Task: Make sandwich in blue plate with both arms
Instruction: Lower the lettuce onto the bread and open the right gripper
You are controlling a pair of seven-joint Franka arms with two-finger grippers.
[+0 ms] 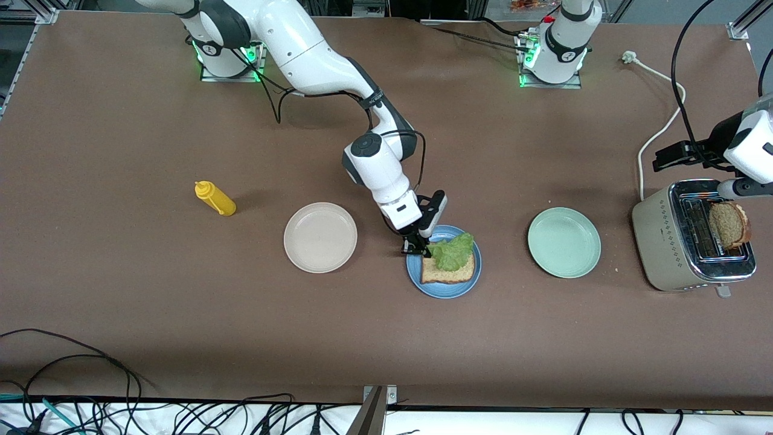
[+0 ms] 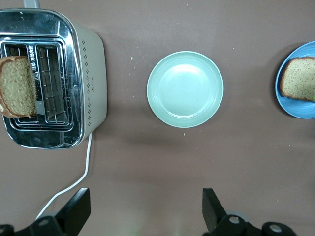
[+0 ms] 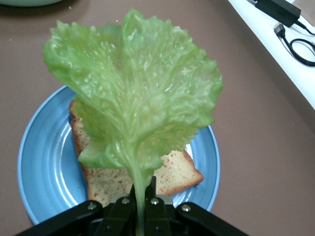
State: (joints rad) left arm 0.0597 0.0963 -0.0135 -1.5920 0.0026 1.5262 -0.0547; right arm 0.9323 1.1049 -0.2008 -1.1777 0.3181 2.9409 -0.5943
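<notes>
Green lettuce leaf [image 3: 135, 93] pinched in right jaws over bread slice [image 3: 147, 177].

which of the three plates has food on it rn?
The blue plate, the middle one of the row: it holds a bread slice with the lettuce leaf over it. The cream plate and the mint-green plate beside it are bare.

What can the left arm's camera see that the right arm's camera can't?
Only the left wrist view shows the toaster with a bread slice sticking out of a slot, the mint-green plate, and the open left gripper.

Only the right wrist view shows the lettuce leaf, pinched at its stem by the shut right gripper.

Both show the blue plate with a bread slice lying on it.
</notes>
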